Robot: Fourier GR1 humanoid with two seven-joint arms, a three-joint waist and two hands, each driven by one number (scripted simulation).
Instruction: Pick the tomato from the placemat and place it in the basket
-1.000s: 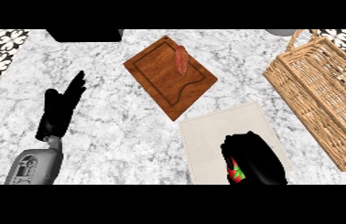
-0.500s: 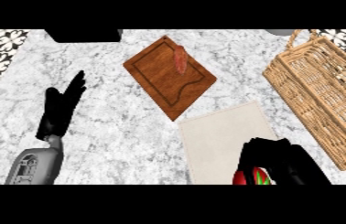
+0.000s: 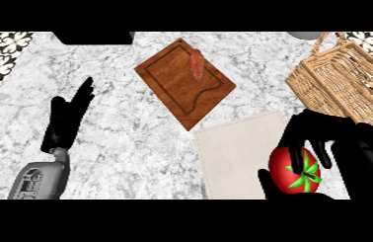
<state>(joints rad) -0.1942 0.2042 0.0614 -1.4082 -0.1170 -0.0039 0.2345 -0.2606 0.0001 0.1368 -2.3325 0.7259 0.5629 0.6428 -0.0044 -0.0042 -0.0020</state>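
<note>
A red tomato (image 3: pixel 291 169) with a green stem star is held in my right hand (image 3: pixel 320 137), whose black fingers and thumb curl round it at the lower right. It hangs over the right edge of the pale beige placemat (image 3: pixel 237 154). The wicker basket (image 3: pixel 335 80) stands at the right edge, just beyond that hand. My left hand (image 3: pixel 65 118) rests open at the left, fingers straight and pointing up.
A wooden cutting board (image 3: pixel 183 85) lies in the middle with a reddish sausage-like piece (image 3: pixel 197 65) on its far part. A black object (image 3: pixel 93 37) sits at the top left edge, a patterned tile strip (image 3: pixel 13 48) at the far left.
My right hand has lifted and moved right with the tomato, which now shows more fully. The left hand has not moved.
</note>
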